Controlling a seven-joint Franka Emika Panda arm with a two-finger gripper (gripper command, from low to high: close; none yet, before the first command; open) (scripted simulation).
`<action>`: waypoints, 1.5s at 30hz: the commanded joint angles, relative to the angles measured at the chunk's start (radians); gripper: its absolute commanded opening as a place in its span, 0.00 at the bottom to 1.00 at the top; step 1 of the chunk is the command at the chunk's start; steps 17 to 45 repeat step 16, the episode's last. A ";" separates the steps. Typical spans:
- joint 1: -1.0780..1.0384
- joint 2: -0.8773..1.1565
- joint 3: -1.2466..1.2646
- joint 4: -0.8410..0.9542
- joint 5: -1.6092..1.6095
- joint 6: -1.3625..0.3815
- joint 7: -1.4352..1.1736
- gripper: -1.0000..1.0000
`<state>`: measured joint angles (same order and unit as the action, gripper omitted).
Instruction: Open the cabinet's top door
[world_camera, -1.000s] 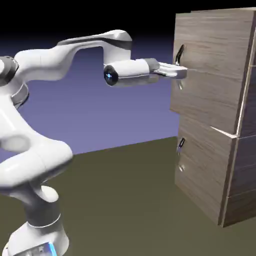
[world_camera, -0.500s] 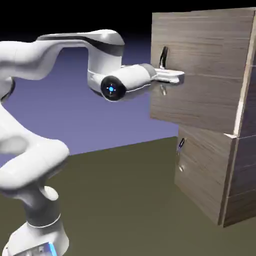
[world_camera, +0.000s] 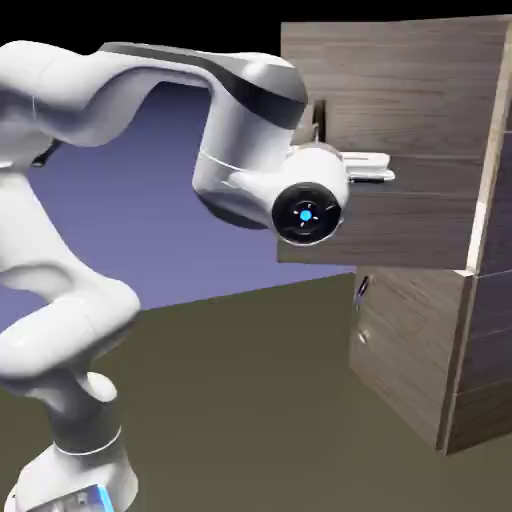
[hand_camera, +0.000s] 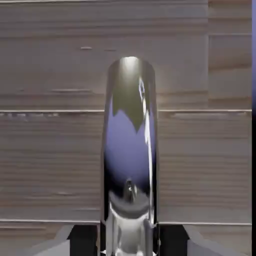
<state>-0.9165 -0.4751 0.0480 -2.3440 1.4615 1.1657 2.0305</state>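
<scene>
Two-finger gripper (hand_camera: 128, 240): clamped on the glossy bar handle (hand_camera: 130, 135). Wood-grain top door (world_camera: 420, 110): stands open, swung out from the cabinet (world_camera: 488, 350).

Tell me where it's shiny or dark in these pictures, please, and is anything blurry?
Exterior view: black up top, a bright white glare strip on the cabinet's edge, a dark patch where the top door's handle shows behind the arm. Hand view: that handle gleams like a mirror, with blue and olive reflections; the wood grain looks a bit smeary.
</scene>
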 joint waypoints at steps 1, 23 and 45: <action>-0.001 0.036 -0.013 0.032 -0.024 -0.038 -0.010 0.00; -0.008 0.491 -0.085 0.520 -0.213 -0.450 -0.091 1.00; -0.008 0.491 -0.085 0.520 -0.213 -0.450 -0.091 1.00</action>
